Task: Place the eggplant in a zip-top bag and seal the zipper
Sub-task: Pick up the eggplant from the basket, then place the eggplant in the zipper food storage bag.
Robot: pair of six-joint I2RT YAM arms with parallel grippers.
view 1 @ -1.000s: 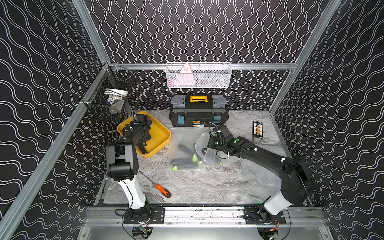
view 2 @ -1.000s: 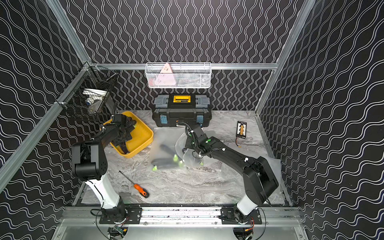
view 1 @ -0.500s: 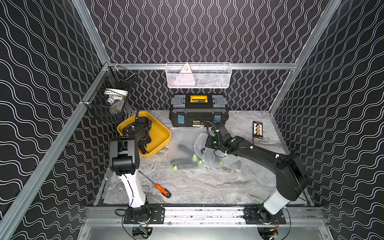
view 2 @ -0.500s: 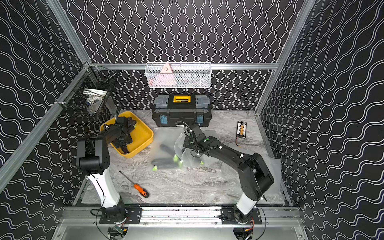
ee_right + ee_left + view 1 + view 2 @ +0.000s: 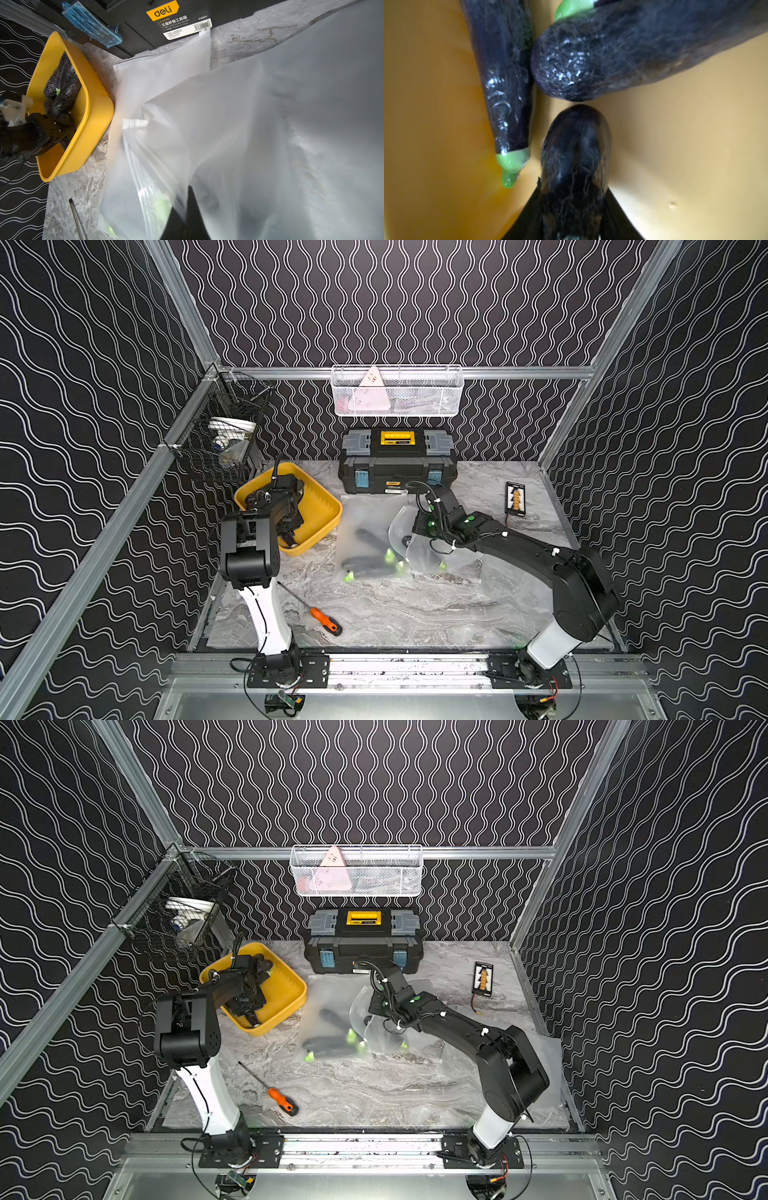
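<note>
Left gripper (image 5: pixel 573 185) sits down in the tray (image 5: pixel 328 512) at the counter's (image 5: pixel 415 614) rear left corner. Its jaws pinch a glossy dark-purple eggplant (image 5: pixel 575 145), rounded end pointing out. Two other eggplants (image 5: pixel 508 83) lie just beside its tip, with wrinkled skins and green caps. The tray is smooth yellow plastic with rounded corners.

Right gripper (image 5: pixel 187 209) is mid-counter, jaws pressed together on the zip edge of a frosted see-through bag (image 5: pixel 228 145), holding its mouth up off the grey marbled counter. A second bag (image 5: pixel 357 510) lies flat beside the tray; long dark shapes with green tips show through the film. A boxy black toolbox (image 5: pixel 397 464) sits at the rear edge.
</note>
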